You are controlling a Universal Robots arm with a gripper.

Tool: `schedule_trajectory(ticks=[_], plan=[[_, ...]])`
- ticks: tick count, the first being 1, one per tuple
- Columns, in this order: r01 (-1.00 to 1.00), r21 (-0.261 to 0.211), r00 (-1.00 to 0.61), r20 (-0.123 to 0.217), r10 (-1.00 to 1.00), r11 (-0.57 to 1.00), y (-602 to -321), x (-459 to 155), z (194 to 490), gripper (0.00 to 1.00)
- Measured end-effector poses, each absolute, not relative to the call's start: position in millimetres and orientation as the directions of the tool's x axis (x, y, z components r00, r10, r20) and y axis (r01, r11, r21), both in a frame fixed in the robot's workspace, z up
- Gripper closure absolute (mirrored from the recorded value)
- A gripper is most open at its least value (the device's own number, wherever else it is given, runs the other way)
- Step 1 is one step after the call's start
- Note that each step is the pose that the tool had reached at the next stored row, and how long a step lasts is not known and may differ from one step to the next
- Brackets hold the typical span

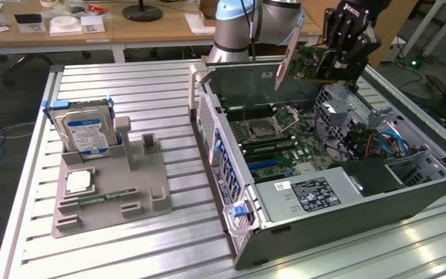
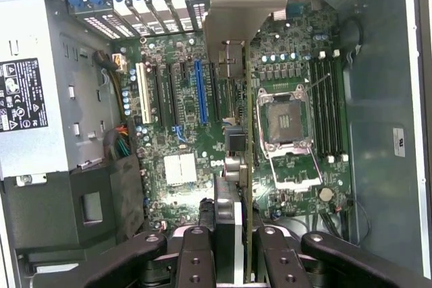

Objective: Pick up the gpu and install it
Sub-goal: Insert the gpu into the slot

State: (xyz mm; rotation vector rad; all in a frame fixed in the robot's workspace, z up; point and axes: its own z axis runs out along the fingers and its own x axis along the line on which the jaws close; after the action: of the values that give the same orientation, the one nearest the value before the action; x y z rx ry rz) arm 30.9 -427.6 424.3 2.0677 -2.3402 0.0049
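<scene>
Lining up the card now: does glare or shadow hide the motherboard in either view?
Exterior view: glare streaks on the table, motherboard evenly lit. Wrist view: glare on the lower part of the motherboard; the gpu in the gripper covers a strip of it, blue slot unshadowed.

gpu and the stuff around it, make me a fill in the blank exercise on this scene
The hand holds the gpu ____ the open computer case. Besides black slots, the motherboard has a long white slot and a long ____ slot. The hard drive stands on the exterior view's ____.
Missing words: above; blue; left.
</scene>
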Motion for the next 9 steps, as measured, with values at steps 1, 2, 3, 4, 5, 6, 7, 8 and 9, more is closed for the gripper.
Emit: schedule_trajectory(ticks=[1,2,3,4,5,6,7,8,9], plan=[[-0.993,0.01,-0.117,0.016,-0.993,0.117,-427.7,30.8,423.9,0.72],[-0.994,0.01,-0.106,0.017,-0.994,0.107,-427.7,30.8,423.3,0.72],[-0.996,0.01,-0.092,0.016,-0.996,0.092,-427.7,30.8,422.5,0.72],[-0.997,0.009,-0.078,0.016,-0.997,0.078,-427.7,30.7,421.7,0.72],[-0.998,0.008,-0.065,0.016,-0.998,0.066,-427.7,30.7,420.8,0.72],[-0.998,0.006,-0.057,0.016,-0.998,0.057,-427.7,30.5,419.8,0.72],[-0.998,0.001,-0.057,0.016,-0.998,0.057,-427.7,29.7,418.7,0.72],[-0.998,-0.004,-0.057,0.016,-0.998,0.057,-427.7,28.9,417.7,0.72],[-0.998,-0.009,-0.057,0.015,-0.998,0.057,-427.7,28.2,416.7,0.72]])
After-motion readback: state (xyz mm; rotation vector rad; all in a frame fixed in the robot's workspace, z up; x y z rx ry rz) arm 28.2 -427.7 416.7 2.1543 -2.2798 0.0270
